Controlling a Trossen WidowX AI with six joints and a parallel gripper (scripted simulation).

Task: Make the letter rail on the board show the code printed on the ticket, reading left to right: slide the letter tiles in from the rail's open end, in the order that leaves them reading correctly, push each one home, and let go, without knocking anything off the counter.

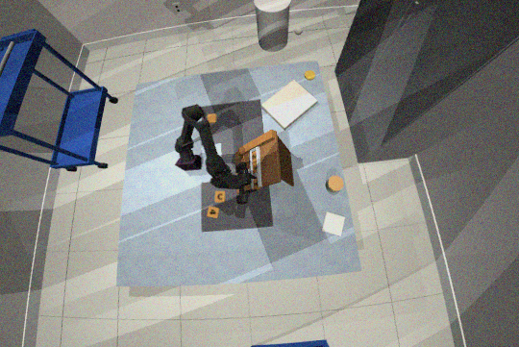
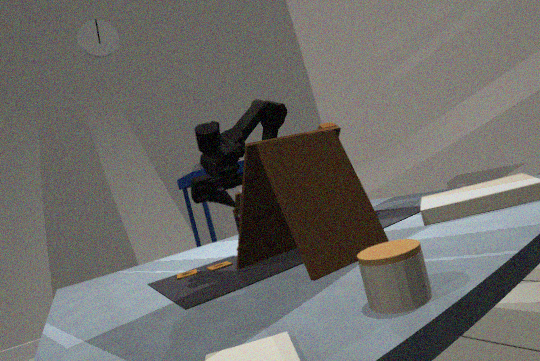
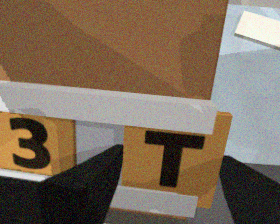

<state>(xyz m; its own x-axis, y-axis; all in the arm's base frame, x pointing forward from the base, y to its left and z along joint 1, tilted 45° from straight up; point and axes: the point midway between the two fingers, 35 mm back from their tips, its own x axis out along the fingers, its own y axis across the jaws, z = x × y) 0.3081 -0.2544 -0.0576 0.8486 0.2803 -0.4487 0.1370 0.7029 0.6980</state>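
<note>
I've got the 3 tile (image 3: pixel 30 144) in the rail (image 3: pixel 106 111) (image 1: pixel 255 168), left of my jaws, a gap between; my gripper (image 3: pixel 171 157) (image 1: pixel 248 189) is pinching the T tile (image 3: pixel 166 160), partly inside the rail's end; right of the jaws, beyond them, lies a white card (image 3: pixel 261 30) (image 1: pixel 333 224).

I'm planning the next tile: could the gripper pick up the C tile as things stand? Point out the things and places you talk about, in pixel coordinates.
Probably not yet: the gripper (image 1: pixel 247 186) (image 3: pixel 171 157) holds the T tile (image 3: pixel 173 160), though nothing visibly covers the C tile (image 1: pixel 220 196).

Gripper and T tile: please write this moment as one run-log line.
gripper: shut on T tile | T tile: partly in rail | 3 tile: in rail, gap between
</note>
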